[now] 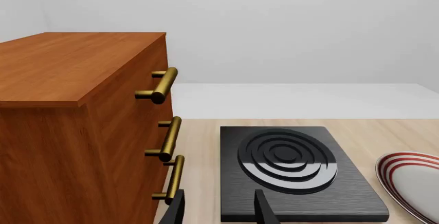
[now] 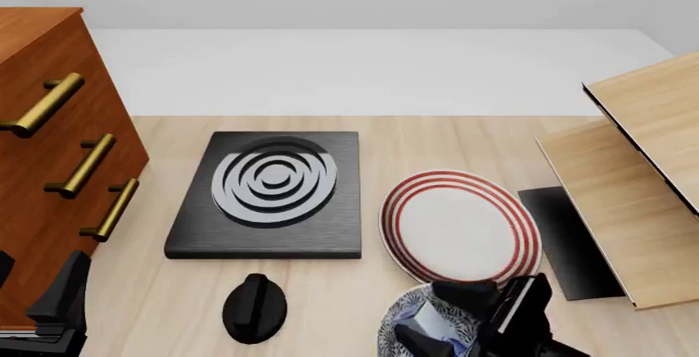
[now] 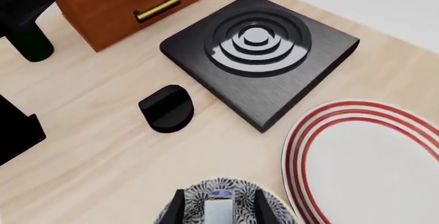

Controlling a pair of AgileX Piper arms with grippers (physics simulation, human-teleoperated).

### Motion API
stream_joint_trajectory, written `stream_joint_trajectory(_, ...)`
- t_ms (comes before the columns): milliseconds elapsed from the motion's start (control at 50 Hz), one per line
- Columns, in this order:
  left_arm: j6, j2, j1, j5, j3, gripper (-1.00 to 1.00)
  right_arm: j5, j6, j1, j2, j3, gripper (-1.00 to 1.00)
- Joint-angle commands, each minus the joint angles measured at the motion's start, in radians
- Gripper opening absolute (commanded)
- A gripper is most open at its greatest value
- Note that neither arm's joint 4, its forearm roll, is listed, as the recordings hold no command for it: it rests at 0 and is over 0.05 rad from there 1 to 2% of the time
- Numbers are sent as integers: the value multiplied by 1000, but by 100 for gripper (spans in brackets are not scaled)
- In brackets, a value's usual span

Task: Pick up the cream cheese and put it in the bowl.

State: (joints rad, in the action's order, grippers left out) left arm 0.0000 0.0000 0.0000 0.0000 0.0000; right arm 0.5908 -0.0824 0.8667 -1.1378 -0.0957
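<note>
One small blue-and-white printed cream cheese box (image 3: 219, 208) sits between the right gripper's (image 3: 219, 208) fingers, jaws narrowed around it, over the round grey-and-white speckled bowl (image 2: 402, 318) at the table's near edge. Left gripper (image 1: 219, 211) hangs empty, jaws apart, near the wooden drawer cabinet (image 1: 75, 121).

A black stove (image 2: 271, 197) sits mid-bench (image 2: 459, 140), with a knob (image 2: 254, 308) at its 6 o'clock. A red-ringed plate (image 2: 459, 224) lies at its 3 o'clock, a wooden cabinet (image 2: 44, 152) at its 9 o'clock.
</note>
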Motion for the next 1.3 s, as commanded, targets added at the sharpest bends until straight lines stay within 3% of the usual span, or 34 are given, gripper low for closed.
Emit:
stream_joint_trajectory(20,0,0,0,0,0,100,-124,7,1,122,-29,100)
stream_joint_trajectory(320,0,0,0,0,0,100,-510,46,-39,517,-132,100)
stream_joint_trajectory(640,0,0,0,0,0,100,-812,52,-127,875,-190,100)
stream_joint_trajectory(880,0,0,0,0,0,100,-1018,12,-188,1133,-181,100)
stream_joint_trajectory(1300,0,0,0,0,0,100,-1077,-34,-339,1138,-297,100)
